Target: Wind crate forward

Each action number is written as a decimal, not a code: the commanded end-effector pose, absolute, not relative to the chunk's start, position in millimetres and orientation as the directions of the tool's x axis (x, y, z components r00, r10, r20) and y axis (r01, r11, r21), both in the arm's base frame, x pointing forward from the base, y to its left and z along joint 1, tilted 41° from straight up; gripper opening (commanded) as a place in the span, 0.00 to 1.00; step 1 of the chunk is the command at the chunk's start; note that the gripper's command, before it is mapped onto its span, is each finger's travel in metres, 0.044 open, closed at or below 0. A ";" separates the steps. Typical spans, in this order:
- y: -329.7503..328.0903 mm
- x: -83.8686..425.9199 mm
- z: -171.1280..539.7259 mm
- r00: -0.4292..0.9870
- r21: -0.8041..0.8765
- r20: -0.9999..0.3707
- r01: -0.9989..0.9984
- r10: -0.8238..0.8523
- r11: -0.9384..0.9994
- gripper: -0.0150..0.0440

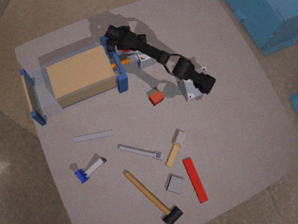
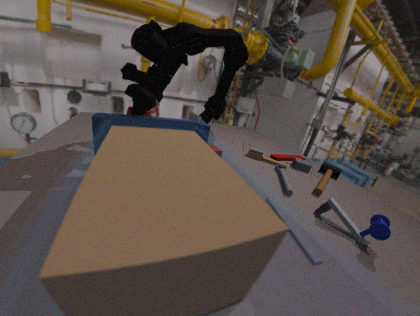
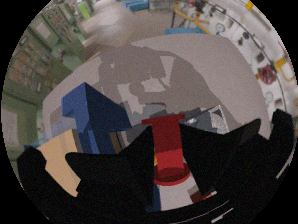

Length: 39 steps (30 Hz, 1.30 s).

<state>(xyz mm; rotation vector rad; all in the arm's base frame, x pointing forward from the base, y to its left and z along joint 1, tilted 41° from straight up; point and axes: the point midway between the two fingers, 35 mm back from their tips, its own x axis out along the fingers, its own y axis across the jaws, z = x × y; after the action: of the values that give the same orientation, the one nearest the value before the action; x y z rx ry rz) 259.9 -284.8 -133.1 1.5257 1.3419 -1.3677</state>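
Note:
The tan crate (image 1: 81, 72) (image 2: 160, 200) (image 3: 58, 157) sits flat inside the clear-panelled cubby. Its front is close behind the blue frame (image 1: 124, 79) (image 2: 150, 121) (image 3: 86, 107); whether they touch cannot be told. An orange strap (image 1: 124, 62) runs from the frame's mouth to the grey winch (image 1: 146, 61). My gripper (image 1: 126, 48) (image 3: 161, 127) is shut on the red knob (image 1: 126, 51) (image 3: 168, 136) of the winch handle, beside the winch on the frame side. The handle's key and the winch's top hole are hidden.
A red block (image 1: 157, 98) lies near the arm's base (image 1: 191, 93). A blue-knobbed crank (image 1: 81, 176) (image 2: 379, 227), a wrench (image 1: 138, 151), a brush (image 1: 172, 155), a mallet (image 1: 149, 193), a red bar (image 1: 196, 181), a grey block (image 1: 175, 184) and a flat bar (image 1: 93, 136) lie farther off.

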 end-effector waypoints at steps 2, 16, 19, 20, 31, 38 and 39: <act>-266.9 267.2 -124.6 -0.079 -0.144 -0.958 0.963 0.276 -0.226 0.25; -255.6 269.6 -115.4 -0.079 -0.145 -0.958 0.963 0.277 -0.226 0.25; -253.0 269.8 -113.2 -0.079 -0.145 -0.958 0.963 0.277 -0.226 0.25; -252.4 269.9 -112.7 -0.079 -0.145 -0.958 0.963 0.277 -0.226 0.25; -243.2 269.7 -105.2 -0.079 -0.145 -0.957 0.963 0.278 -0.226 0.25; -237.7 269.0 -100.8 -0.079 -0.145 -0.957 0.963 0.278 -0.226 0.25; -236.7 268.8 -100.0 -0.079 -0.145 -0.957 0.963 0.278 -0.226 0.25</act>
<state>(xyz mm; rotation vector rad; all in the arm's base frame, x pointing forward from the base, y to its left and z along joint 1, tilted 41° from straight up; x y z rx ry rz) 268.7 -250.4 -105.8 1.5319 1.3457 -1.3532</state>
